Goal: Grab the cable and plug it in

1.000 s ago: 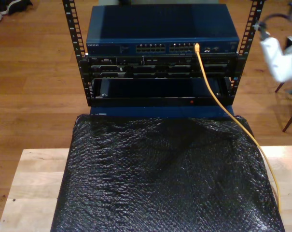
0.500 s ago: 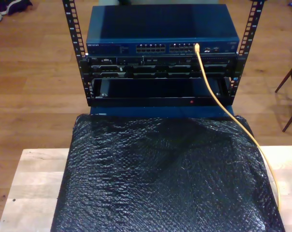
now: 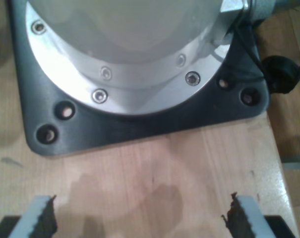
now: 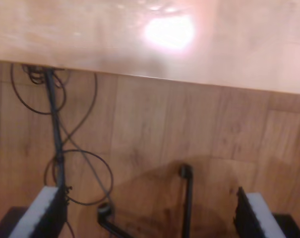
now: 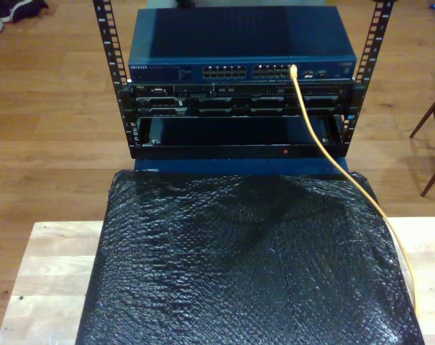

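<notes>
The thin yellow-orange cable [image 5: 325,147] runs from a port on the flat blue network switch [image 5: 242,43] down across a crinkled black sheet [image 5: 249,262]. My first gripper [image 3: 140,218] hangs open, serrated pads apart, over pale wood [image 3: 164,173]. My second gripper [image 4: 150,213] is open and empty too.

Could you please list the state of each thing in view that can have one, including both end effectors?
cable: plugged into a port on the switch, trailing over the black mat.
blue network switch: mounted in the rack, other front ports look empty.
black mat: lying spread over the wooden table.
my first end effector: open, holding nothing, above the table.
my second end effector: open, holding nothing, above the floor.
</notes>
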{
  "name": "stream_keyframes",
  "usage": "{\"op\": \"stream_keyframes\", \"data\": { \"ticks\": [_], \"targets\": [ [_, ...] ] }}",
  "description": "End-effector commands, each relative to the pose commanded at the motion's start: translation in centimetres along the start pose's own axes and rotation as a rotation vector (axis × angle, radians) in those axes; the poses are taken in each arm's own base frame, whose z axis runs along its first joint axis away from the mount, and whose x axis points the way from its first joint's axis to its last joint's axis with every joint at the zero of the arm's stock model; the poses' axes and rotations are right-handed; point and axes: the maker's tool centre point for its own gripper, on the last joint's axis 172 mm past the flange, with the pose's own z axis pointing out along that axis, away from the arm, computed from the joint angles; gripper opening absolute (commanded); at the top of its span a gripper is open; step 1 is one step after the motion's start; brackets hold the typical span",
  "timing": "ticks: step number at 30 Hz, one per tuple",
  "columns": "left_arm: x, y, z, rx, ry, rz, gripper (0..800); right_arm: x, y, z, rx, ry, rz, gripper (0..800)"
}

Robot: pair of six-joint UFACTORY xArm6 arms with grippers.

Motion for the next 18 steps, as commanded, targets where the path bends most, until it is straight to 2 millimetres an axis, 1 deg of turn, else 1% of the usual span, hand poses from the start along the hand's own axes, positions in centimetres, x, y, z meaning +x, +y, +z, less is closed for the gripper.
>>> {"op": "stream_keyframes", "data": {
  "ticks": [2,5,11,14,18],
  "targets": [
    [0.0,0.0,0.0,0.000,0.000,0.000,800,0.4,-1.8,0.9,-0.004,0.016,0.010,798],
    [0.0,0.0,0.0,0.000,0.000,0.000,800,0.8,-3.9,1.6,-0.011,0.018,0.018,798],
    [0.0,0.0,0.0,0.000,0.000,0.000,800,2.4,-6.4,3.5,-0.013,0.042,0.013,798],
    [0.0,0.0,0.0,0.000,0.000,0.000,800,3.2,-8.1,4.6,0.007,0.057,0.017,798],
    [0.0,0.0,0.0,0.000,0.000,0.000,800,5.0,-9.2,6.8,0.014,0.097,0.023,798]
  ]
}}
